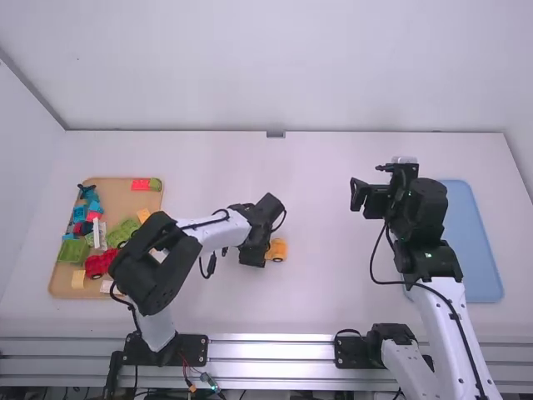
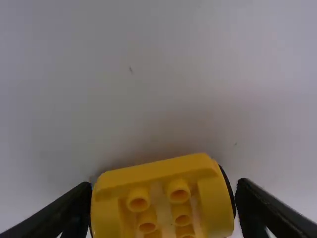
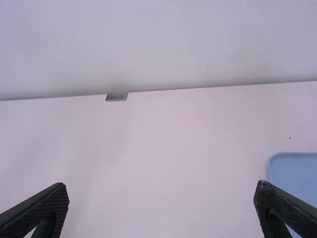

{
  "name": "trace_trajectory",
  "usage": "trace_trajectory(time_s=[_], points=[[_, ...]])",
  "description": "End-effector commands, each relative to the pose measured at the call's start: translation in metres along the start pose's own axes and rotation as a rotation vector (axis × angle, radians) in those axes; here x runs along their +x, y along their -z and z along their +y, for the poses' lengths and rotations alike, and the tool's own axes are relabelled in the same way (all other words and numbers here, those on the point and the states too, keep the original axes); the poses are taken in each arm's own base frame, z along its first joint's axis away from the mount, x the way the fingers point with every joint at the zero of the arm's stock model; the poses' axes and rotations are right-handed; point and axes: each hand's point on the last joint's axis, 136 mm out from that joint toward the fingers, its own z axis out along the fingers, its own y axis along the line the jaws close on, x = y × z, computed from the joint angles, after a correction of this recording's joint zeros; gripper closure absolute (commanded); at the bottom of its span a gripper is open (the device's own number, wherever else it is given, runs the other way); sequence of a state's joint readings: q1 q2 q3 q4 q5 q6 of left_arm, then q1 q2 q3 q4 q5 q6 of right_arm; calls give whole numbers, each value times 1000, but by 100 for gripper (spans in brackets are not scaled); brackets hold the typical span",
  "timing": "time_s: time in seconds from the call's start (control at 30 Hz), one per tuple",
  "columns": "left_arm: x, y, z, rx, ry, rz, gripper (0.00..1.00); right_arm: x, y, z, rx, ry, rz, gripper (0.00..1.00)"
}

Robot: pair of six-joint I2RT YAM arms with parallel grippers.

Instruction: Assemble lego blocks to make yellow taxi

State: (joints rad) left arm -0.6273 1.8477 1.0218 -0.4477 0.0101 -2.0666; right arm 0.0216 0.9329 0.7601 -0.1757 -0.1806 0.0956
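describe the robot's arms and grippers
Both arms have white links, bulky black joints and thin black cables running along them. The left gripper is black with two fingers; the right gripper has two black fingers, tapered with rounded tips and finely textured pads.

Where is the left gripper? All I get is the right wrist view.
Observer: Down at a small yellow car; the left wrist view has the left gripper right at it.
Operator: Anything stacked on the car yet?
Observer: Not that I can see: its studs are bare in the left wrist view.
Operator: Any more yellow about?
Observer: Yes, the high view has a yellow block on the brown tray, at the table's left side.
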Motion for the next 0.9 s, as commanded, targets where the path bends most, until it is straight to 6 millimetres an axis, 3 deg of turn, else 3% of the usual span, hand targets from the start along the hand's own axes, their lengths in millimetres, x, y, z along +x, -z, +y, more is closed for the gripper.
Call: trace_trajectory(time_s=[0.0, 0.23, 0.3, 0.33, 0.5, 0.63, 0.77, 0.87], points=[[3, 1, -2, -9, -37, 16, 18, -10, 2, 4, -13, 9, -21, 2], [-2, 8, -11, 9, -75, 0, 16, -10, 2, 4, -13, 9, -21, 2], [-6, 21, -14, 0, -84, -19, 12, -10, 2, 4, -13, 9, -21, 1], [-8, 26, -14, -9, -79, -26, 1, -10, 2, 4, -13, 9, -21, 2], [-10, 47, -14, -54, -80, -62, 1, -10, 2, 4, -13, 9, -21, 1], [-21, 78, -10, -123, -88, -147, 1, -11, 2, 4, -13, 9, -22, 1], [-54, 127, -16, -179, -265, -316, 1, -10, 2, 4, -13, 9, -21, 1], [-85, 175, -32, -205, -464, -483, 1, -10, 2, 4, -13, 9, -21, 1]])
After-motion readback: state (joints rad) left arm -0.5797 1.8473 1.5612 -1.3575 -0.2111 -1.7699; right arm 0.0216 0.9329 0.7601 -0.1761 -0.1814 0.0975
